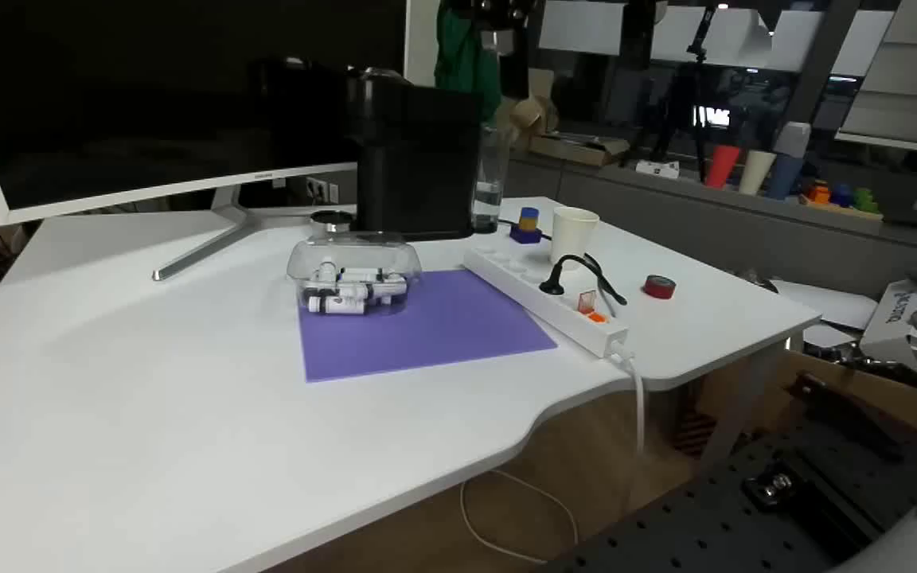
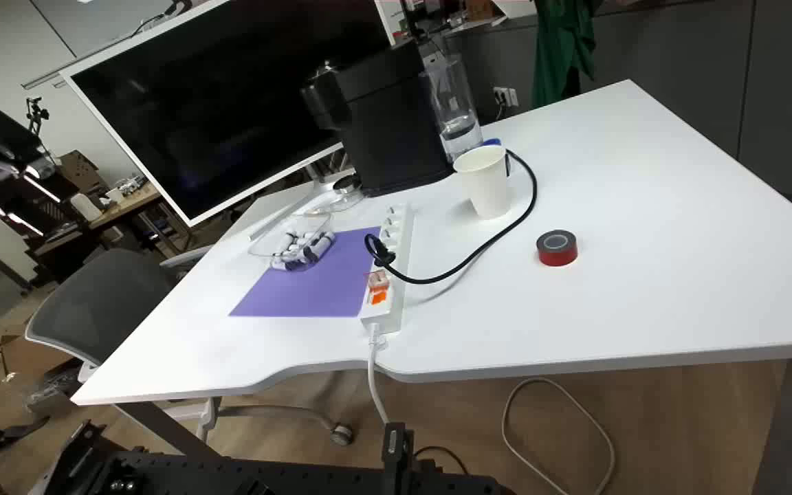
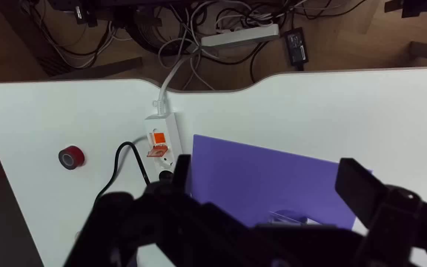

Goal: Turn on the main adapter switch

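Observation:
The main adapter, a white power strip (image 1: 570,320) (image 2: 401,237) (image 3: 174,135), lies on the white table in all views. Its switch (image 1: 597,317) (image 2: 378,298) (image 3: 159,138) is orange and sits near the cable end. A clear red flap (image 1: 587,301) (image 2: 377,280) (image 3: 158,151) stands raised beside the switch. A black plug (image 1: 552,281) (image 2: 383,258) (image 3: 166,175) is in a socket behind it. My gripper (image 3: 263,163) is open and empty, well above the table and over the purple mat. The strip is left of its left finger in the wrist view, with its far part hidden.
The purple mat (image 1: 427,334) bears a clear box (image 1: 355,259) of small white tubes. A paper cup (image 2: 484,182), the black cord and a red tape roll (image 2: 557,249) are near the strip. A black machine (image 1: 419,159) and a monitor (image 1: 148,87) stand behind.

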